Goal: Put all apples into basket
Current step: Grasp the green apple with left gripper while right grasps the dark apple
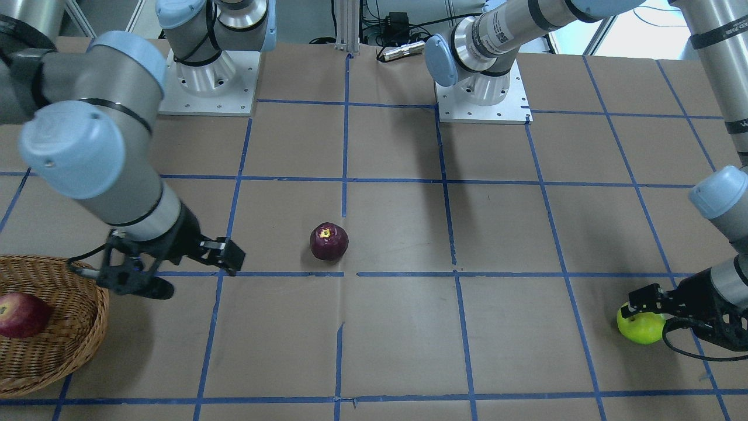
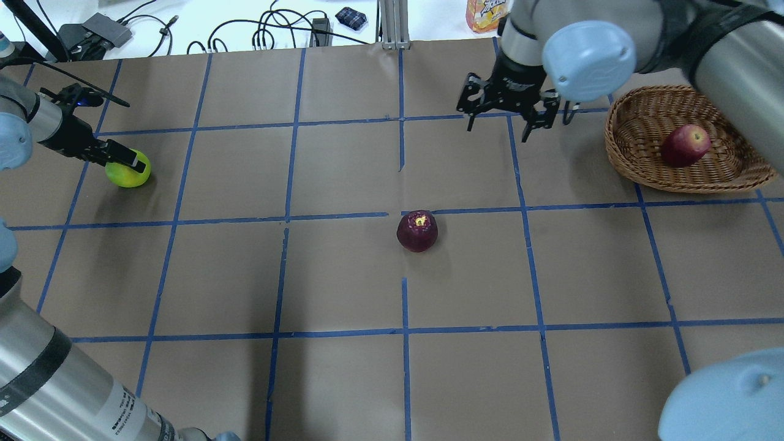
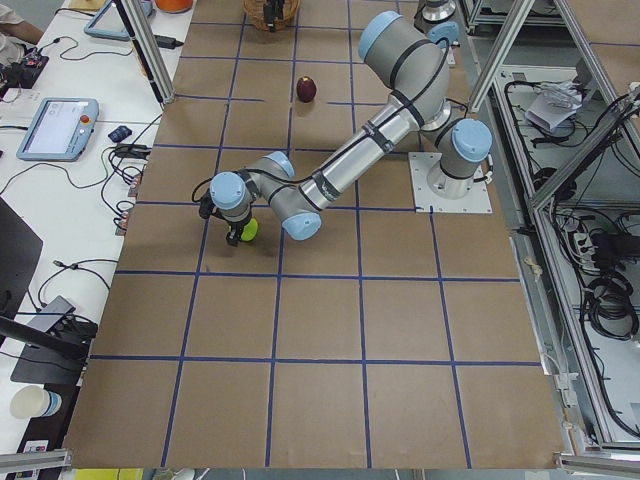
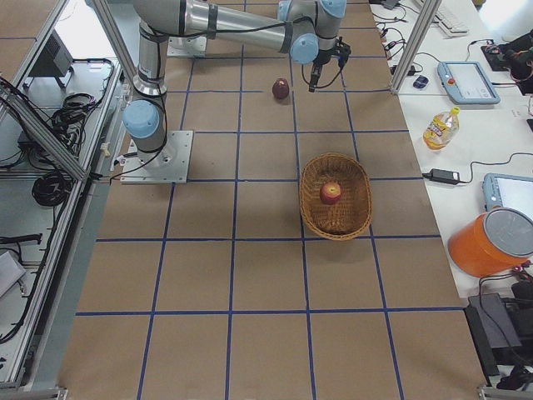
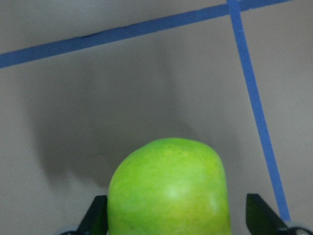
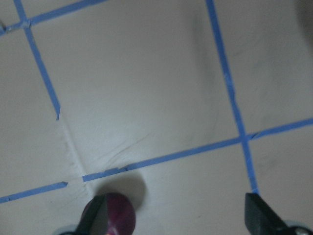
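Left pincer (image 5: 176,223) is spread around the green apple (image 2: 127,173), which sits on the worktop (image 2: 343,275) close to its left edge, in the far half. Overhead, only one finger shows, lying across the apple's top. The left wrist view shows both, one on each side, with a strip of bare worktop between the apple and one finger; at the other finger I cannot tell whether they touch. Right pincer (image 2: 499,130) hangs spread above the worktop's far right part, between the maroon apple (image 2: 417,231) and the basket (image 2: 637,165), apart from both. Its wrist view catches the maroon apple at the lower border, partly hidden behind one finger. That apple stands near the worktop's middle, stem dimple up. The basket sits by the right edge, in the far half, with the red apple (image 2: 685,146) inside. The front view cuts the basket at its border, whereas the right side view shows it whole, the apple near its centre
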`<act>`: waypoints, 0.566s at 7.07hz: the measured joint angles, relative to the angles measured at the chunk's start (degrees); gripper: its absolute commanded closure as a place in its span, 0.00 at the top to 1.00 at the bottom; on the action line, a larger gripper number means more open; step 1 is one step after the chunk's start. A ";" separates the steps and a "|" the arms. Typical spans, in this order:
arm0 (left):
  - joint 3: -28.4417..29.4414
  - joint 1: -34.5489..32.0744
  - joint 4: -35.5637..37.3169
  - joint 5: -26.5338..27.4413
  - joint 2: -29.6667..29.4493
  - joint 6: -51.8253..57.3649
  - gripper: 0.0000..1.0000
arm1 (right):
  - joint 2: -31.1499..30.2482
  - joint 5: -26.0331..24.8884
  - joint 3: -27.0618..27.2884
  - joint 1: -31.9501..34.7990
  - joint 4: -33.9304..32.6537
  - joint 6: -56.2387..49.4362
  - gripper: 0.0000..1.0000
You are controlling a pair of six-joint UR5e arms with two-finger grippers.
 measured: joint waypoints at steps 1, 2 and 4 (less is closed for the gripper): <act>0.09 -0.25 -0.67 0.06 0.43 -0.18 0.56 | 0.66 0.07 1.77 3.98 -0.19 5.54 1.00; 0.53 -1.11 -3.01 0.28 1.77 -1.38 0.56 | 1.13 0.22 3.25 6.82 -0.21 8.64 1.00; 2.64 -5.88 -12.42 1.14 6.30 -7.60 0.56 | 2.31 1.83 4.94 9.11 -0.89 10.54 1.00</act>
